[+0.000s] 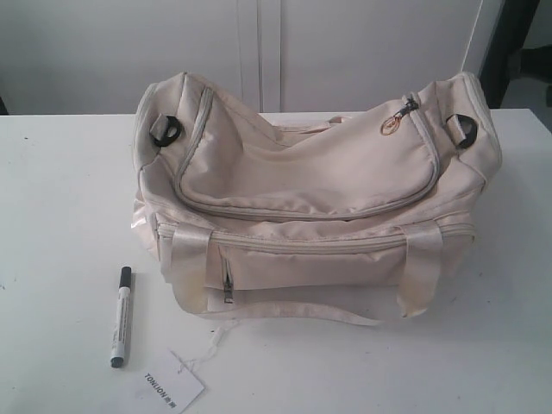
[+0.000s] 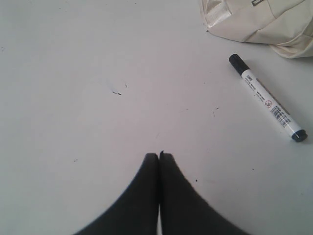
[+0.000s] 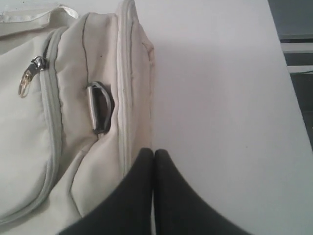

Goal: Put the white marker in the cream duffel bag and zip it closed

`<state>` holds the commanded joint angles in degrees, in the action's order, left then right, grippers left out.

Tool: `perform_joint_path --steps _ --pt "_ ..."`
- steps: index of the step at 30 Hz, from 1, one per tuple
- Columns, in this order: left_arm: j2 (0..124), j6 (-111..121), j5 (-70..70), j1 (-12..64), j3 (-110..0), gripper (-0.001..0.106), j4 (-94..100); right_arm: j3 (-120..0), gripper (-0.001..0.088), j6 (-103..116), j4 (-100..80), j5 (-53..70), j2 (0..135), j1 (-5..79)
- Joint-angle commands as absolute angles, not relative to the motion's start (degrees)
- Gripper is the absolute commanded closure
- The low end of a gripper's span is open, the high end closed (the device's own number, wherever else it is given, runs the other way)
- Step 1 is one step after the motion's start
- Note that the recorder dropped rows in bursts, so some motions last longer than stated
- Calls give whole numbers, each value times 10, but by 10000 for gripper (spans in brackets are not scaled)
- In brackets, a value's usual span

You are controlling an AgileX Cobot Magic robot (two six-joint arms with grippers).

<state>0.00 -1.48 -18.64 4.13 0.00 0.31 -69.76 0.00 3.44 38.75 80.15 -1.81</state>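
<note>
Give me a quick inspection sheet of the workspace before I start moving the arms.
Surface: white table, a few faint specks.
Job's things: white marker lies flat beside the cream duffel bag, near its front left corner, not touching. The bag's top zip looks closed, with the zip pull at the right end.
Clutter: paper tag printed TONLION, on a string, near the marker's dark end.
Grippers: left gripper shut, empty, over the table. Right gripper shut, empty, by the bag's black ring.
Cables: nothing seen.
Surroundings: white panels behind the table.
</note>
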Motion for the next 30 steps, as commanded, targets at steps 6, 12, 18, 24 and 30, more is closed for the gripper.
perform_joint_path --steps 6,12,18,24,30 --pt "0 -15 -186 41 0 1053 3 -746 868 0 47 392 852 -18" --pt "0 -15 -186 41 0 1053 3 -795 868 0 53 400 903 -18" --pt "0 -15 -186 41 0 1053 3 -860 868 -15 76 423 960 -18" --pt "0 -15 -186 41 0 1053 3 -909 721 -63 141 424 1013 -18" --pt "0 -15 -186 41 0 1053 3 -909 551 -65 144 401 1051 -18"
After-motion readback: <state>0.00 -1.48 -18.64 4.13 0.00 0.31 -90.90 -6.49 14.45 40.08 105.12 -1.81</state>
